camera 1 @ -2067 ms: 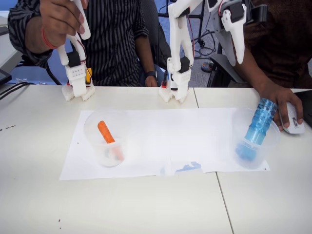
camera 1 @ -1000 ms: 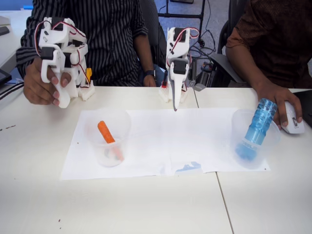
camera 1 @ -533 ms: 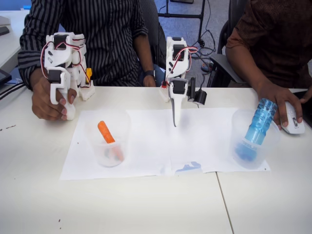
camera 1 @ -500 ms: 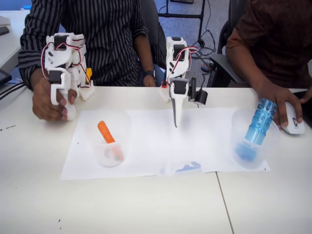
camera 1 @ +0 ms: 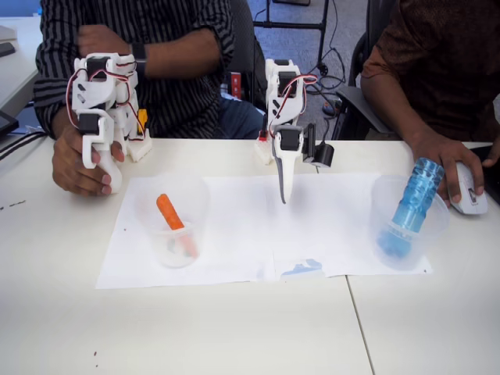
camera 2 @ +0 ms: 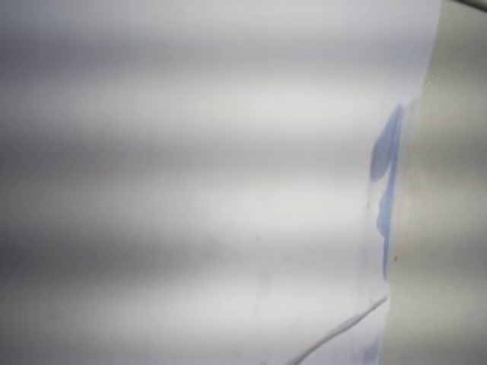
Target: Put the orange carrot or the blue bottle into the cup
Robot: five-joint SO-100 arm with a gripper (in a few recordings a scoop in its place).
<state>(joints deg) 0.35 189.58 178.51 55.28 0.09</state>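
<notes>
Carrot and bottle: the orange carrot leans inside the left clear cup in the fixed view; the blue bottle stands tilted, cap down, inside the right clear cup; both items therefore appear already contained, though no blue mark can be made out on either cup, so which one is the task's cup cannot be told.
Claw: the gripper hangs point-down over the white paper near its far edge, between the two cups and well apart from each; it holds nothing; whether the fingers are parted or closed cannot be told, since they read as one narrow white blade.
Arm posture: folded back over its base at the table's far edge; judged a parked, withdrawn pose.
Wrist view: blurred paper with a blue smear beside the sheet's edge; bare table beyond it.
Open room: the paper's middle and the near table are free; lateral travel to either cup looks unobstructed.
Edges: the right cup sits at the paper's right edge, just beside a person's hand resting on a white mouse; a reach that way risks brushing it.
Bottle hazard: top-heavy and leaning on the rim; judged liable to tip the light cup if nudged.
</notes>
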